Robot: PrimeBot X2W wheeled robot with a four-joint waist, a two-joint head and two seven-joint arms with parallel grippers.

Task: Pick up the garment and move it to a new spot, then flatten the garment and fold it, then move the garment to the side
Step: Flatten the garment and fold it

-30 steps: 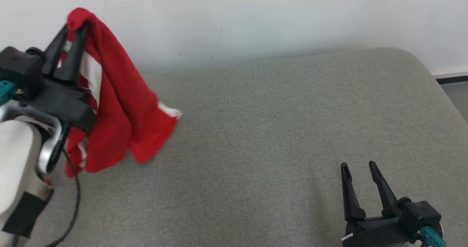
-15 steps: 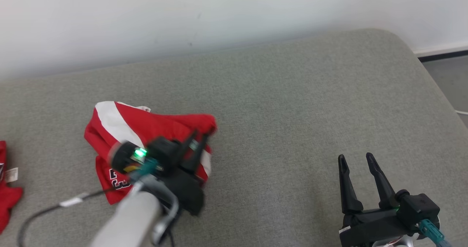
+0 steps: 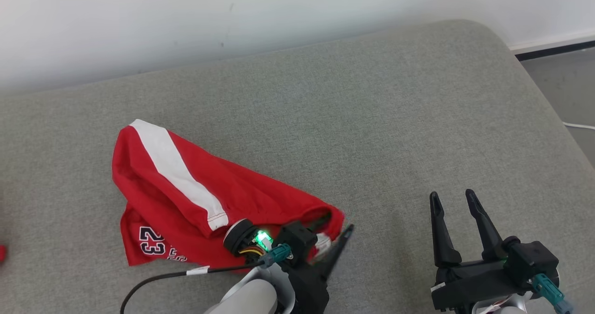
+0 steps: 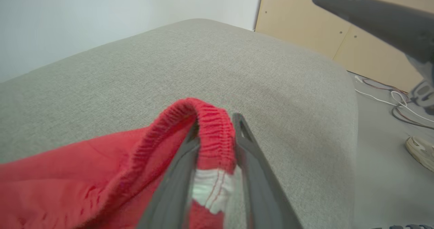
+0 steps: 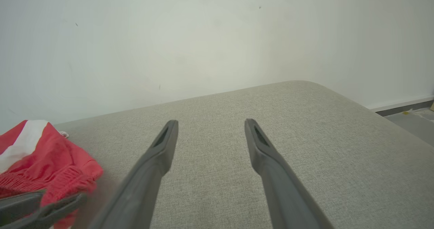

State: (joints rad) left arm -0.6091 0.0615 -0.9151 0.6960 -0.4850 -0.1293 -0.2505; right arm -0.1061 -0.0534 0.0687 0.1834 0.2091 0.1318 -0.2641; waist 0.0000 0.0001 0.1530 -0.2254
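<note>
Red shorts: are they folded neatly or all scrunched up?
Scrunched up. The red shorts lie in a rumpled heap on the grey cushion, one side flopped over the rest.

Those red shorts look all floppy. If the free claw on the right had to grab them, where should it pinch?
Probably the ribbed waistband of the red shorts: it humps up off the cushion at their right end, nearest the right claw. Come in low from the right, one finger each side of it. The rest lies thin and flat, harder to pinch.
</note>
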